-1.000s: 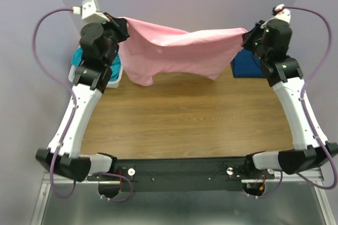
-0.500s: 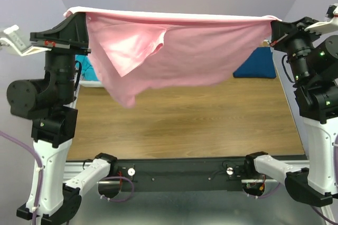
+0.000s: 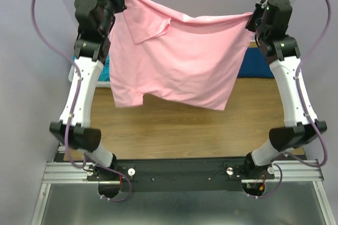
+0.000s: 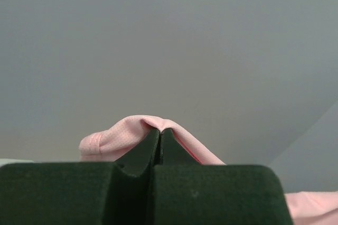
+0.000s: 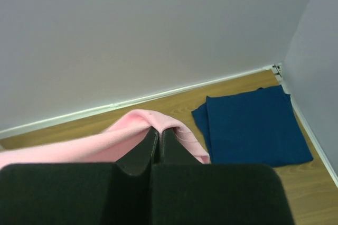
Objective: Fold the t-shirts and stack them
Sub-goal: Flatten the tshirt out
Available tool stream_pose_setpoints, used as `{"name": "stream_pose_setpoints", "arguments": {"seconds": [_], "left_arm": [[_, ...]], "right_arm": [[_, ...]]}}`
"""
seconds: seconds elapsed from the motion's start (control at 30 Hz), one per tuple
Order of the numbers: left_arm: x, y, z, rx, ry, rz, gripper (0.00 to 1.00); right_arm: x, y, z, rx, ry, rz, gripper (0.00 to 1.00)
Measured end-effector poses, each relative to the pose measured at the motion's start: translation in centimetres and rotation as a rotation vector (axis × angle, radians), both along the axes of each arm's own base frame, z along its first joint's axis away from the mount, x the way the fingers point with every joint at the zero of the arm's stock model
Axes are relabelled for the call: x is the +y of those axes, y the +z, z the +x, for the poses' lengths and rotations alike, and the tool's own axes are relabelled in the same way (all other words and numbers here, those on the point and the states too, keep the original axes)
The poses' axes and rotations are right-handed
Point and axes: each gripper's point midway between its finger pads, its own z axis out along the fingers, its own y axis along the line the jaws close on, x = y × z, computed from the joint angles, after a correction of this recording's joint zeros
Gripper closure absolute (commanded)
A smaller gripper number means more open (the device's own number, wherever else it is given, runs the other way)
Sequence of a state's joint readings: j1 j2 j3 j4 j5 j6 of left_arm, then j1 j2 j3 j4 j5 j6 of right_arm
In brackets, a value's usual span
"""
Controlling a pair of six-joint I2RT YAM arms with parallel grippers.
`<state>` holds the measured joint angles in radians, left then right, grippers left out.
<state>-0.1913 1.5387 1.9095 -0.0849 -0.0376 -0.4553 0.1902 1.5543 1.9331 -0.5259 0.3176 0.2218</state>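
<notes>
Pink t-shirt (image 3: 179, 61) hangs spread out, soft, creased, one sleeve flopped over. Left gripper (image 4: 160, 131) and right gripper (image 5: 160, 130) both pinched tight on its top edge.

We find the top camera fixed above and behind the arm bases, looking forward and down over the table (image 3: 174, 130). Each wrist camera sits close behind its gripper. The one on the left gripper (image 4: 160, 131) faces bare wall, and the one on the right gripper (image 5: 160, 131) faces the table's far corner. All three views share the pink t-shirt (image 3: 179, 61); the top and right wrist views also share the navy t-shirt (image 5: 253, 124).
</notes>
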Motion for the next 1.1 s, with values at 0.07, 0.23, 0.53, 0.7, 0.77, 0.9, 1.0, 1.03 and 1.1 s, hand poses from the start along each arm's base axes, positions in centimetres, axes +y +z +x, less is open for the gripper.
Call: {"name": "stream_pose_setpoints", "arguments": {"seconds": [0.07, 0.23, 0.53, 0.7, 0.77, 0.9, 1.0, 1.03, 1.1], "left_arm": [[-0.2, -0.9, 3.2, 0.036, -0.022, 0.020, 1.00], [-0.6, -3.9, 6.7, 0.134, -0.067, 0.049, 1.00], [-0.1, -12.4, -0.8, 0.292, -0.096, 0.073, 1.00], [0.6, -19.0, -5.5, 0.392, -0.092, 0.063, 1.00], [0.7, -22.6, -6.7, 0.456, -0.095, 0.056, 1.00], [0.8, -29.1, -7.2, 0.595, -0.084, 0.054, 1.00], [0.6, -33.3, -5.9, 0.698, -0.080, 0.067, 1.00], [0.6, -34.8, -5.3, 0.742, -0.079, 0.072, 0.74], [0.5, -39.0, -4.2, 0.852, -0.075, 0.088, 0.40]], "right_arm": [[-0.5, -0.4, 1.8, 0.010, -0.015, -0.016, 0.99], [-1.9, -0.7, 3.2, 0.018, -0.029, -0.038, 0.99], [-2.3, -5.7, -2.7, 0.113, 0.007, -0.056, 0.99], [-2.0, -12.5, -7.0, 0.242, 0.026, 0.005, 0.97], [-1.9, -14.7, -8.6, 0.286, 0.030, 0.020, 0.97], [-1.7, -19.1, -10.0, 0.382, 0.033, 0.043, 0.97], [-1.6, -23.0, -9.4, 0.487, 0.019, 0.050, 0.88], [-1.6, -24.9, -9.2, 0.536, 0.012, 0.051, 0.82], [-1.6, -29.7, -9.2, 0.666, -0.012, 0.049, 0.63]]}}
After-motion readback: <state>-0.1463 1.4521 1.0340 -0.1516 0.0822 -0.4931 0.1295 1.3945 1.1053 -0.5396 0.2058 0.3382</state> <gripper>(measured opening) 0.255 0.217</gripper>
